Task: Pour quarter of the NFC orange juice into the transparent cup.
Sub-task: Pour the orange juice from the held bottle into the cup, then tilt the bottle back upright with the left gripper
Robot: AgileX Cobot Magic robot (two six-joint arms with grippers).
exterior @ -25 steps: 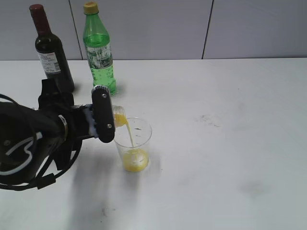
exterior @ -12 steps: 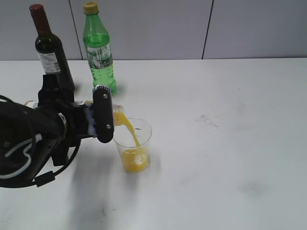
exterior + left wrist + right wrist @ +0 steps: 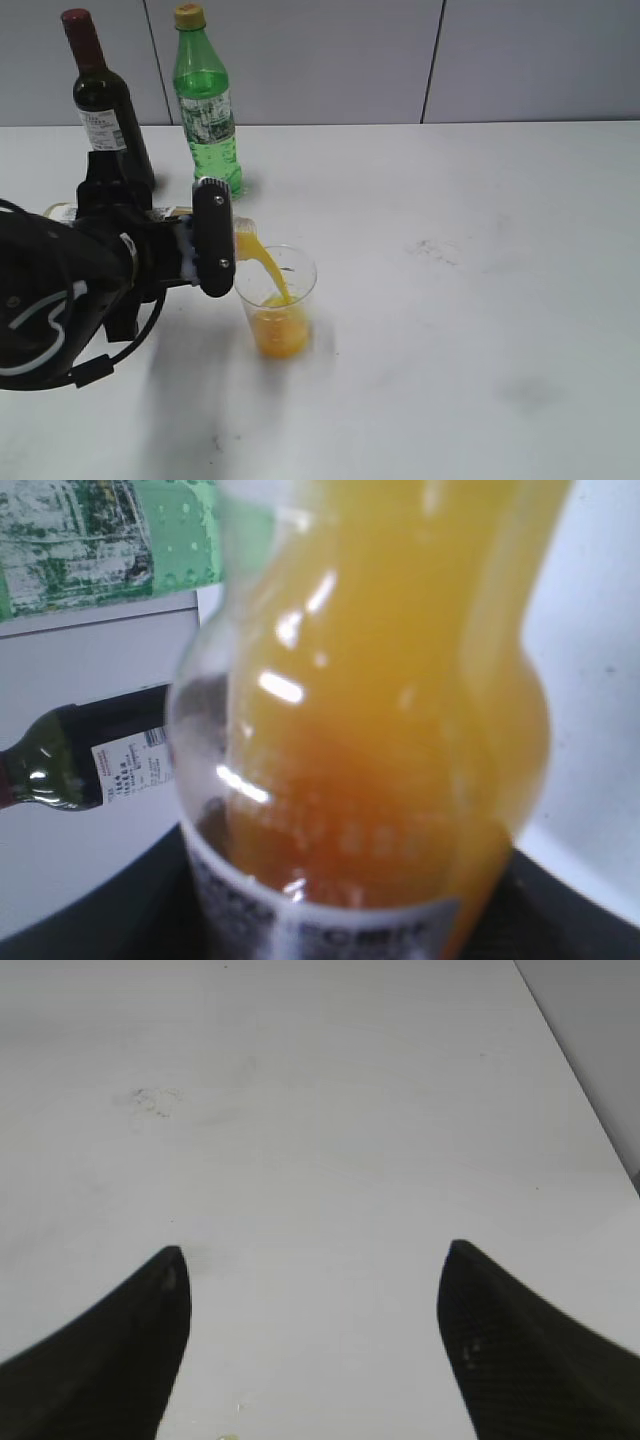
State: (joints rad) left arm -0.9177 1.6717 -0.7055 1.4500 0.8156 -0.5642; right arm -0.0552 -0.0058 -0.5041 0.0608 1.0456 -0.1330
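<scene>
While the left gripper (image 3: pixel 213 240) is clamped on the NFC orange juice (image 3: pixel 370 710), the bottle lies almost on its side, with its open mouth above the rim of the transparent cup (image 3: pixel 277 315). An orange stream (image 3: pixel 268 270) curves from the mouth down into the cup. In the left wrist view the bottle fills nearly the whole picture: clear wall, thick orange liquid, and a black-and-white label at the lower edge. The cup stands upright on the white table (image 3: pixel 470 260), just right of the gripper, and the juice reaches about half of its height.

Compared with a second ago, the juice level in the cup is higher and the stream is thicker. The bottle is tipped a little more, and the arm has turned slightly.

Behind the arm, a dark wine bottle (image 3: pixel 105 100) and a green bottle (image 3: pixel 205 105) with a yellow cap stand near the wall. The right gripper (image 3: pixel 315 1345) hangs over bare table with its fingers wide apart, holding nothing.
</scene>
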